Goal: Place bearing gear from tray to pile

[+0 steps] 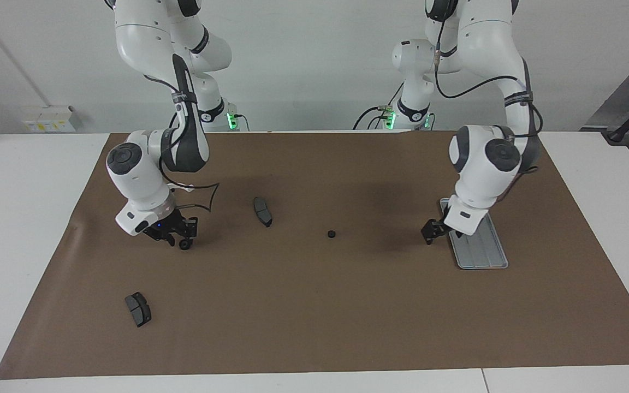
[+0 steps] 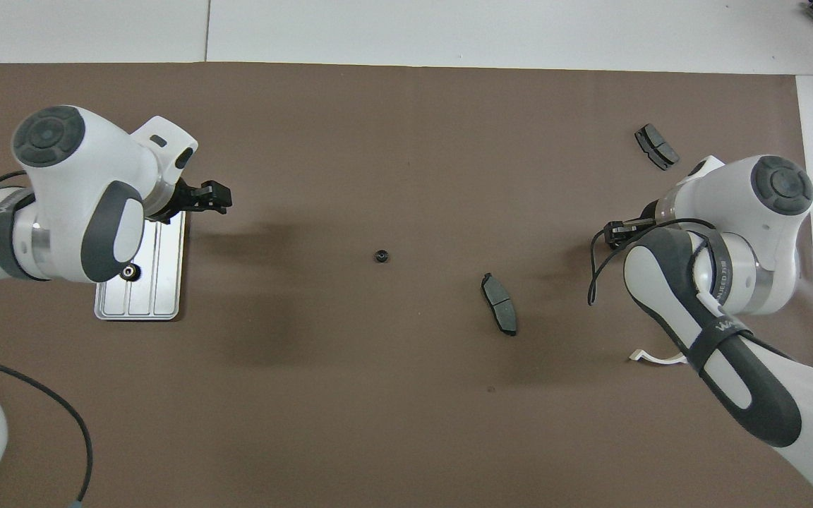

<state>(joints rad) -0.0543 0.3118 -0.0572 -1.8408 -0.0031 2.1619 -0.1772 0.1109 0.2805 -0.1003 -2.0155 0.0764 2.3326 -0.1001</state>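
Bearing gear apart from left end effector

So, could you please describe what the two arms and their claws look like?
Both arms have glossy white rounded shells with dark grey joint bands and round dark grey caps on the joints. Loose black cables run outside each forearm, and green lights glow at both bases. The left claw and the right claw are small, black and two-fingered, each mounted under a white wrist block; a blue light shows on the right wrist.
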